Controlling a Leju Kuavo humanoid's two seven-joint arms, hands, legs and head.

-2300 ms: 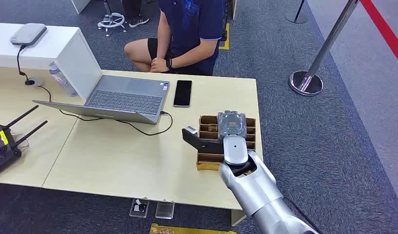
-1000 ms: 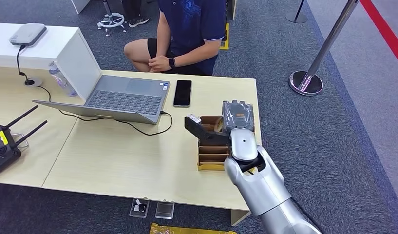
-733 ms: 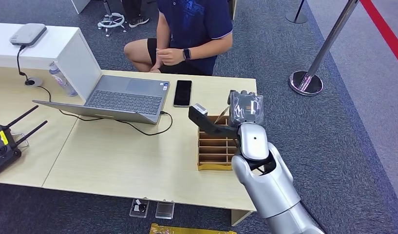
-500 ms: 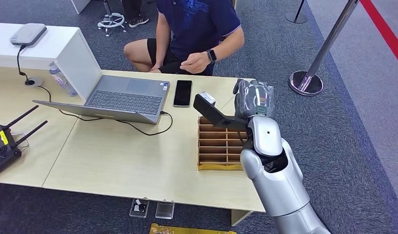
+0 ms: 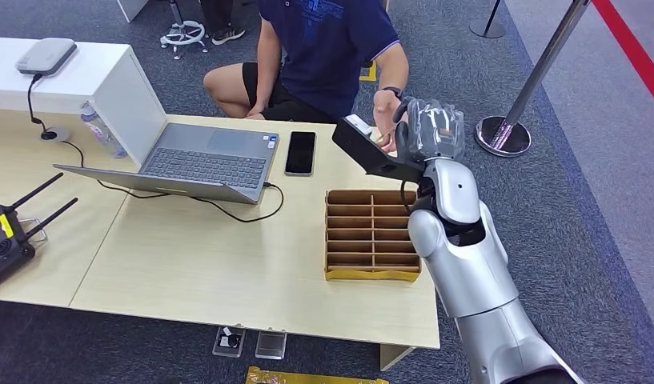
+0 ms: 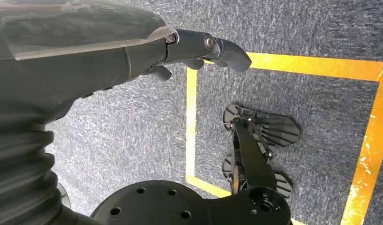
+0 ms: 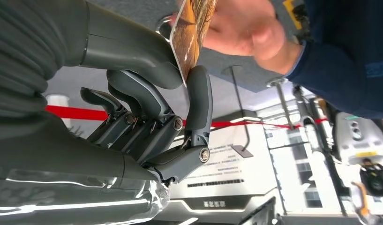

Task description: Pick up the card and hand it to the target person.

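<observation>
My right hand (image 5: 429, 132) is raised above the desk's far right corner, in front of the seated person (image 5: 331, 48). In the right wrist view the orange-brown card (image 7: 191, 28) stands on edge, pinched between my thumb and a dark finger (image 7: 199, 98). The person's hand (image 7: 236, 28) is at the card's free end and seems to touch it; the same hand (image 5: 385, 120) shows right beside mine from above. My left hand (image 6: 133, 47) hangs over the carpet, fingers stretched out and holding nothing.
A wooden divided box (image 5: 371, 234) lies on the desk (image 5: 211, 264) below my right arm. An open laptop (image 5: 203, 160) and a black phone (image 5: 300, 152) lie to its left. A stanchion base (image 5: 503, 134) stands on the carpet at right.
My right arm lifted from the wooden box and swung forward and right toward the person. The person's hand rose from the lap and came to the card.
</observation>
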